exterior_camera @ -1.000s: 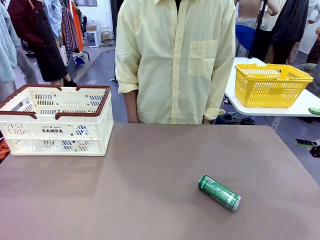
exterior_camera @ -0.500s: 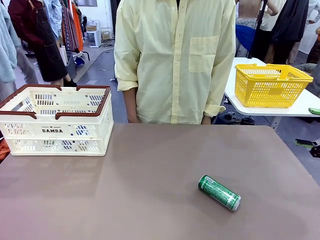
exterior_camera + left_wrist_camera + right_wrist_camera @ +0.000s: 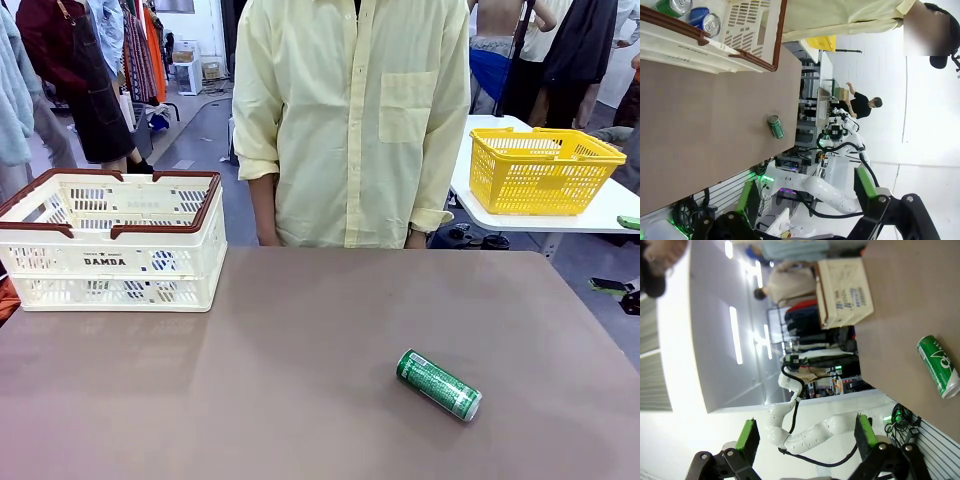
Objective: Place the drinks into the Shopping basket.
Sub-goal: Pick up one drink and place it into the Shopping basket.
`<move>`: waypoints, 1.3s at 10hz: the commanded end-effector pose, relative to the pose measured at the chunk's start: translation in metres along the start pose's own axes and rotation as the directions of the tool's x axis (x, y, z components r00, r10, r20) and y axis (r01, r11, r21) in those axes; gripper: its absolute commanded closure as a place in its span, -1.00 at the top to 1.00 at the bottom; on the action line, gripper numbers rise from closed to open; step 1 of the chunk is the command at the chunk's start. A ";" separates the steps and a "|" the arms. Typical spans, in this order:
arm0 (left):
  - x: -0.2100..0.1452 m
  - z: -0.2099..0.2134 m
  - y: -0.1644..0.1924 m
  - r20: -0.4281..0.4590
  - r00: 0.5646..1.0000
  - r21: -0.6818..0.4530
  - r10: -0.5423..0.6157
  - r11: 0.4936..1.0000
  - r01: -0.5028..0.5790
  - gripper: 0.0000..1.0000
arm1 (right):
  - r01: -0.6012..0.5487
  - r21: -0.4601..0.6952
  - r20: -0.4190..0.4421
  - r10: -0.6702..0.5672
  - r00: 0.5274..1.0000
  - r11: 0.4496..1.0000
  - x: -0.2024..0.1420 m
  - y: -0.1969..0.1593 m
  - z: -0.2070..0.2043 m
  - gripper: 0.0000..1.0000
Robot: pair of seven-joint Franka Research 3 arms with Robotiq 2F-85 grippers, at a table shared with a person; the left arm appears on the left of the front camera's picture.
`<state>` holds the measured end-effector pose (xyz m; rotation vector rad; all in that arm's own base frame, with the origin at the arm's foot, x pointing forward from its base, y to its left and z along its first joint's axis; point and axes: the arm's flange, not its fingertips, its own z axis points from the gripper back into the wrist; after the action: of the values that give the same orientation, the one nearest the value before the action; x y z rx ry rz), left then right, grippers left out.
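One green can (image 3: 439, 384) lies on its side on the brown surface (image 3: 280, 360), in the robot's right half and rather close to the near edge. Its long axis runs on a diagonal, from far-left to near-right, with the silver end toward the near right. The Shopping basket (image 3: 105, 262) stands at the far left corner, well apart from this can. Inside it, the left wrist view shows a second green can (image 3: 672, 6) and a blue can (image 3: 705, 20). The left pincer (image 3: 805, 182) is wide open and holds nothing, and the right pincer (image 3: 804, 426) is the same, both up above the surface. In the right wrist view the can on the surface is off to the right side, not between the fingers. I judge the right arm is nearer, so it should go down over the can, with its fingers across the can's long axis, and then carry it leftward to the basket.
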<state>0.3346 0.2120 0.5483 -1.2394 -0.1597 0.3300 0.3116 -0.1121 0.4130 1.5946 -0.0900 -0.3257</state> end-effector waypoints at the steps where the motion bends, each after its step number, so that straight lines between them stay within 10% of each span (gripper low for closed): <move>1: -0.003 0.000 0.001 0.006 1.000 0.005 0.003 1.000 -0.003 1.00 | -0.025 -0.227 -0.060 0.012 0.998 0.974 0.000 0.020 -0.042 1.00; 4: -0.003 0.000 0.001 0.006 1.000 0.005 0.003 1.000 -0.003 1.00 | -0.080 -0.732 -0.183 -0.083 0.980 0.676 0.004 0.009 -0.175 1.00; 8: -0.003 0.000 0.001 0.006 1.000 0.005 0.003 1.000 -0.003 1.00 | -0.168 -0.959 -0.159 0.059 0.986 0.229 -0.024 -0.020 -0.238 1.00; 9: -0.003 0.000 0.001 0.006 1.000 0.005 0.003 1.000 -0.003 1.00 | -0.222 -0.961 -0.199 0.145 0.969 0.167 -0.028 -0.017 -0.237 1.00; 10: -0.003 0.000 0.001 0.006 1.000 0.005 0.003 1.000 -0.003 1.00 | -0.256 -0.928 -0.197 0.224 0.954 0.272 -0.030 -0.007 -0.228 1.00; 13: -0.003 0.000 0.001 0.006 1.000 0.005 0.003 1.000 -0.003 1.00 | -0.237 -0.946 -0.210 0.139 0.968 0.223 -0.027 -0.013 -0.242 1.00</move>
<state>0.3345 0.2118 0.5478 -1.2391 -0.1588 0.3313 0.3474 0.1299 0.4033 0.2820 0.0203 -0.0570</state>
